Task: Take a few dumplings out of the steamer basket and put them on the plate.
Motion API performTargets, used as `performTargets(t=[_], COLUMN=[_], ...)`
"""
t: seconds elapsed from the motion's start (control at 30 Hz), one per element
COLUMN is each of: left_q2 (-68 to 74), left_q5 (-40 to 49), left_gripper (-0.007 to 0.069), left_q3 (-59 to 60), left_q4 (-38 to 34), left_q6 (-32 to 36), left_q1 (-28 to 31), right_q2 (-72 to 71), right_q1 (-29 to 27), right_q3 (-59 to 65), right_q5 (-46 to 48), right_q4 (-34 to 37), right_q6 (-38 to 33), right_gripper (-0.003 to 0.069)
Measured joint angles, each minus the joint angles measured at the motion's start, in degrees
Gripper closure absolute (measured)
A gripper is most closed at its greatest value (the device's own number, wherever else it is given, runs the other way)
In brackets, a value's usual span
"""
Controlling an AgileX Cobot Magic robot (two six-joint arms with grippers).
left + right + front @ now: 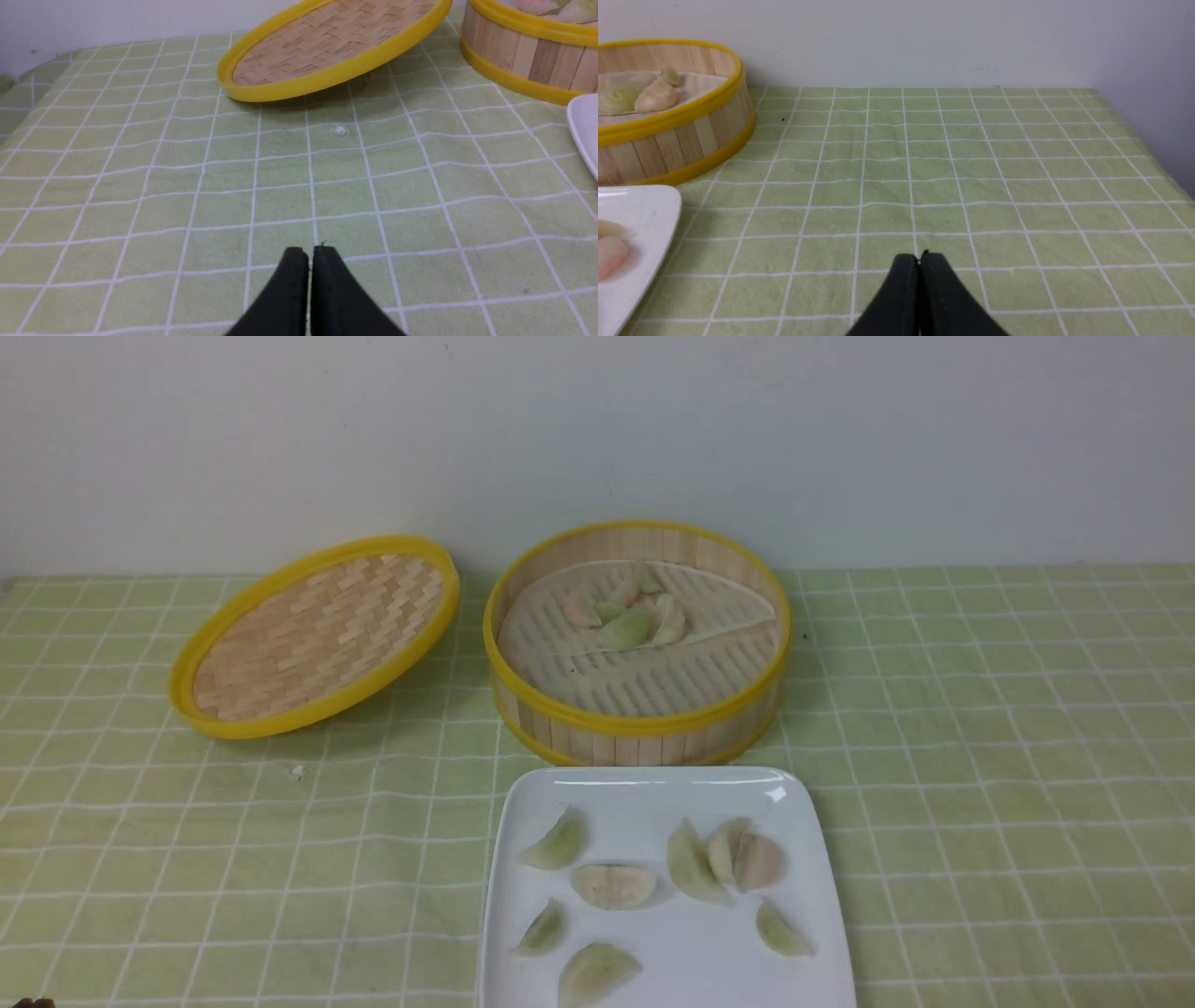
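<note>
In the front view, pleated dumplings sit toward twelve o'clock inside the bamboo steamer basket; others lie on the white plate at six o'clock from it. Left wrist view: left gripper clenched, empty. Right wrist view: right gripper clenched, empty.

Front view high, looking forward and down; wrist views lower, both sharing the steamer basket
</note>
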Motion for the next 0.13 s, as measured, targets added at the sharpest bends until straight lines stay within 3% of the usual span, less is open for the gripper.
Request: performTargets(t=[0.13], left_q2=[0.0], left_q5=[0.0], left_gripper=[0.0629], left_q3=[0.0], left_q4=[0.0], left_q6=[0.0], left_q1=[0.0], right_q2=[0.0], right_q1=[0.0], right_q3=[0.0], right_q5=[0.0], right_q4=[0.0], right_q6=[0.0], right_gripper=[0.0673])
